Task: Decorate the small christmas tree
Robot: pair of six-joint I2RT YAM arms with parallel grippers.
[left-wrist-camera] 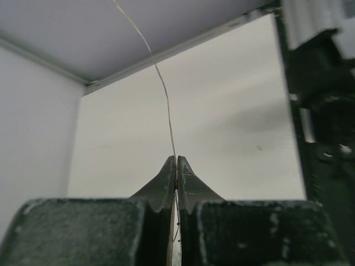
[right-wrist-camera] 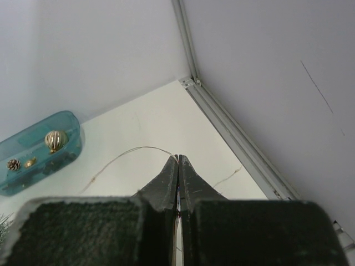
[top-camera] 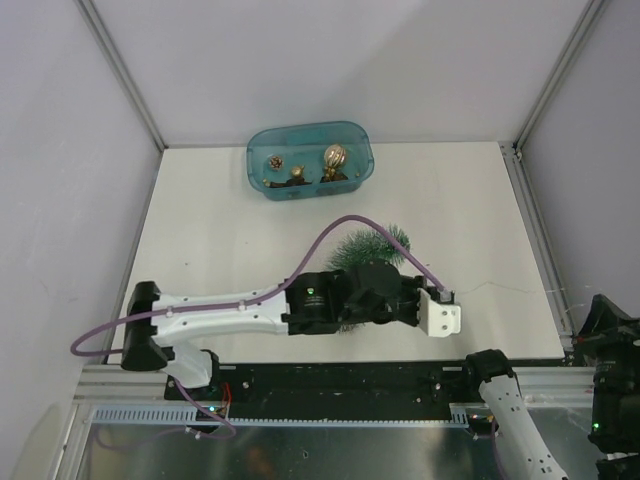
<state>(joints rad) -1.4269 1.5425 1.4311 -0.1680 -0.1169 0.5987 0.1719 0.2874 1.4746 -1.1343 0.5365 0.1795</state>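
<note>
The small christmas tree (top-camera: 375, 245) stands mid-table, partly hidden under my left arm; a few of its needles (right-wrist-camera: 3, 224) show at the edge of the right wrist view. A thin gold wire (top-camera: 500, 286) stretches between both grippers. My left gripper (left-wrist-camera: 176, 160) is shut on the wire (left-wrist-camera: 166, 100), which rises away from its tips. My right gripper (right-wrist-camera: 178, 158) is shut on the wire's other stretch (right-wrist-camera: 122, 154), which arcs off to the left. From above, the left gripper (top-camera: 446, 298) sits right of the tree and the right gripper (top-camera: 588, 322) at the table's right edge.
A teal tub (top-camera: 310, 160) stands at the back centre holding a gold ball ornament (right-wrist-camera: 55, 140), a pine cone (right-wrist-camera: 13, 164) and small gold pieces. Grey walls and an aluminium frame rail (right-wrist-camera: 233, 138) close in the table. A purple cable (top-camera: 350, 225) loops over the left arm.
</note>
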